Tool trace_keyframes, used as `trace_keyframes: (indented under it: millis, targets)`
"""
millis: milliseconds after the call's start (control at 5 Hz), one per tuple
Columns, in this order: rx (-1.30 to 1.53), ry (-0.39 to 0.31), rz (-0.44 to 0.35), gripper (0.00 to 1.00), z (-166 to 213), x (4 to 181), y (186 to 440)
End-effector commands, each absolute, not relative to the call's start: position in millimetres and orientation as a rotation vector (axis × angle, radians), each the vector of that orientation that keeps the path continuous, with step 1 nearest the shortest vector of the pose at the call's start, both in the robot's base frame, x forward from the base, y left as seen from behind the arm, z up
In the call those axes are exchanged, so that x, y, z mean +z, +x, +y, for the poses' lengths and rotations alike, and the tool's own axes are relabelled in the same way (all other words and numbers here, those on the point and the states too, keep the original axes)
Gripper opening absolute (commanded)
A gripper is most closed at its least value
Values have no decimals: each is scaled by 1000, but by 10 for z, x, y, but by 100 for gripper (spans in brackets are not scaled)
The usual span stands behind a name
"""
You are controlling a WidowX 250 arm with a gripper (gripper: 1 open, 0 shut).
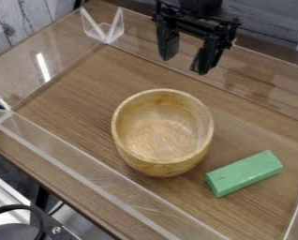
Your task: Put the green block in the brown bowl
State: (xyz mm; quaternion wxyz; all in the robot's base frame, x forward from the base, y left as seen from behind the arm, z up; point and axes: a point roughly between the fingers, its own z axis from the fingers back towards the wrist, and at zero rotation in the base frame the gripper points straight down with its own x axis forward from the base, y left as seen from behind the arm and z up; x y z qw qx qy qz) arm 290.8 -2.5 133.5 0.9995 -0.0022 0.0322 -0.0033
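small bright green rectangular block point(245, 173): on wooden tabletop point(77, 89), beside round tan wooden bowl point(163, 131). black gripper point(193, 49): wide open, empty, well apart. step: approach; next, descend over block.

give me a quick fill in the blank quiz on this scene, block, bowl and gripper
1. The green block lies on the table, ____ the bowl, not in it.
2. The bowl holds ____.
3. The gripper hangs with its jaws ____ and nothing between them.
4. In the picture the block lies to the lower ____ of the bowl.

Missing words: outside; nothing; open; right
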Motion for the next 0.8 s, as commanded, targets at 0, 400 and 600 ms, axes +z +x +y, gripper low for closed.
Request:
trace_keyframes:
  millis: [0, 400, 600]
  targets:
    - [-54, -9, 73, 100, -159, 1301, 2827]
    - [-260, -21, 64, 100, -607, 1174, 2542]
    - [-317, -28, 59, 100, -841, 1120, 2484]
